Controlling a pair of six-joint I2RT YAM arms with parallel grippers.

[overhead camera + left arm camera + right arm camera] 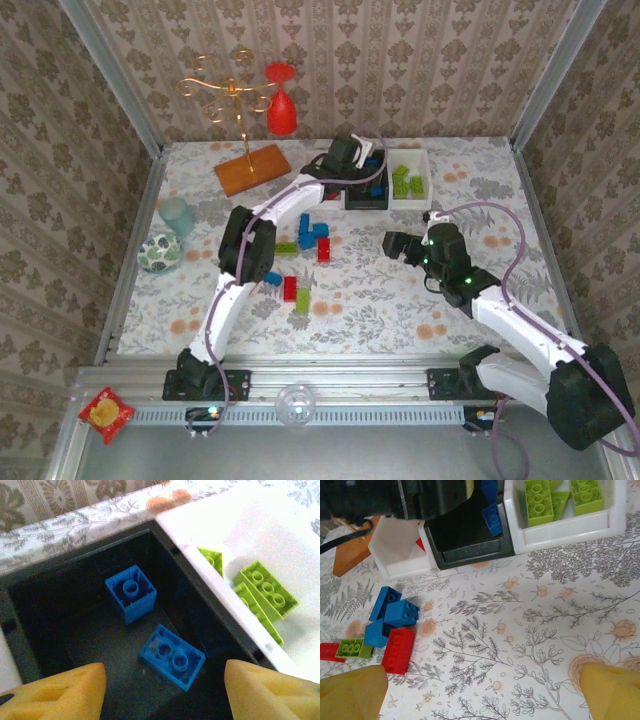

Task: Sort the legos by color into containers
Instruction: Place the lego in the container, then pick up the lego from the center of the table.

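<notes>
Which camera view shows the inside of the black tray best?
The left wrist view: it looks into the black tray, where two blue bricks lie. The right wrist view shows its front wall, the left arm covering much inside. The top view shows it small, partly under that arm.

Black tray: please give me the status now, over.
Left end effector open above black tray, empty. Two blue legos inside. Right end effector open, empty, over table. Left arm may block the right one.

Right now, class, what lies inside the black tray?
Two blue legos lie apart on the black tray's floor. Yellow fingers of the left gripper cover its near end, so more there cannot be ruled out.
</notes>
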